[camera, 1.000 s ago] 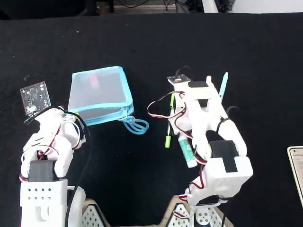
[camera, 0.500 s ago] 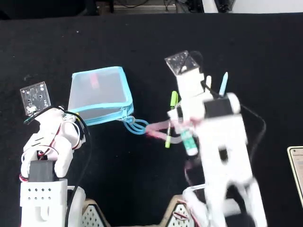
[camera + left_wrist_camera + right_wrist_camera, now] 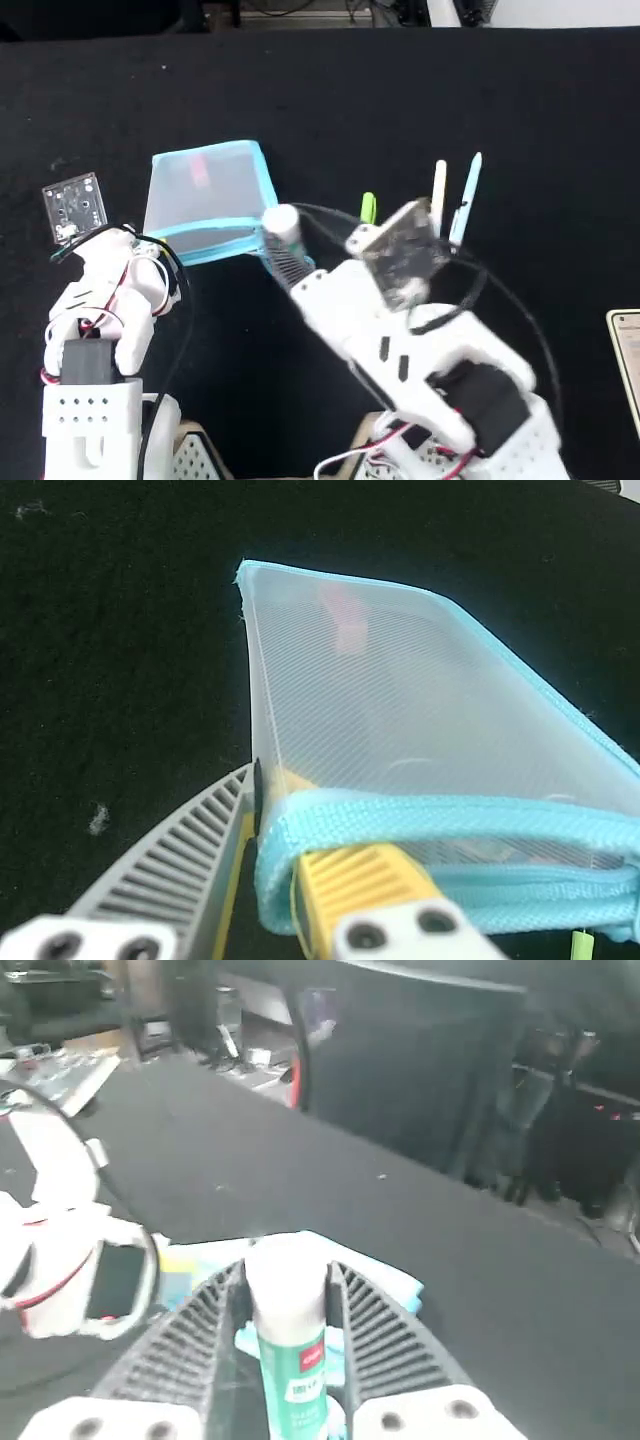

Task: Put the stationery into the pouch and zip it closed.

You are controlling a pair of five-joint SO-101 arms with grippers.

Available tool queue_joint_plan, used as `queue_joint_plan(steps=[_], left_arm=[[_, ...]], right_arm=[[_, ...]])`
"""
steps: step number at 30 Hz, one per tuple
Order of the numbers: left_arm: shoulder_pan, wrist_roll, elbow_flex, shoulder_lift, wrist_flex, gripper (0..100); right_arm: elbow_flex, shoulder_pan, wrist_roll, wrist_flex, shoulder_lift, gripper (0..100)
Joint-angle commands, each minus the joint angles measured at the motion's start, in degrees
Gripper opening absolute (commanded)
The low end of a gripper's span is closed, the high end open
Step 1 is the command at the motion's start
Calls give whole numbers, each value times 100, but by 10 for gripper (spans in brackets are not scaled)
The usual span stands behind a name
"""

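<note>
White and green, the glue stick lay on the desk by the green marker a second ago. Now the right claw pinches it and has swung it over to the zip side of the blue mesh pouch. The left claw pinches the pouch's edge. I think the glue drops in next. The marker, white pen and blue pen wait on the desk, so zipping comes later.

- High view: overhead, down onto the black table.
- Left wrist: close against the translucent blue-edged pouch.
- Right wrist: raised, looking out across the table past that same pouch.
</note>
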Motion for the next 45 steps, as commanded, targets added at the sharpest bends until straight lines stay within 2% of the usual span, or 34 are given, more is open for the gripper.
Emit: queue_joint_plan(steps=[1,6,22,30,37,45], left_arm=[[-75,26,-57,-62,-97,30],[-75,26,-57,-62,-97,30],[-75,26,-57,-62,-97,30],[-75,26,-57,-62,-97,30],[-75,26,-57,-62,-97,30],[-75,26,-57,-62,-97,30]], right_arm=[[435,-290,-44,-1099,-207,11],[1059,-325,-44,-2251,-330,11],[3345,-334,-44,-4923,-286,11],[3952,-316,-35,-5732,-277,11],[3952,-316,-35,-5829,-259,11],[3363,-316,-35,-5837,1042,11]])
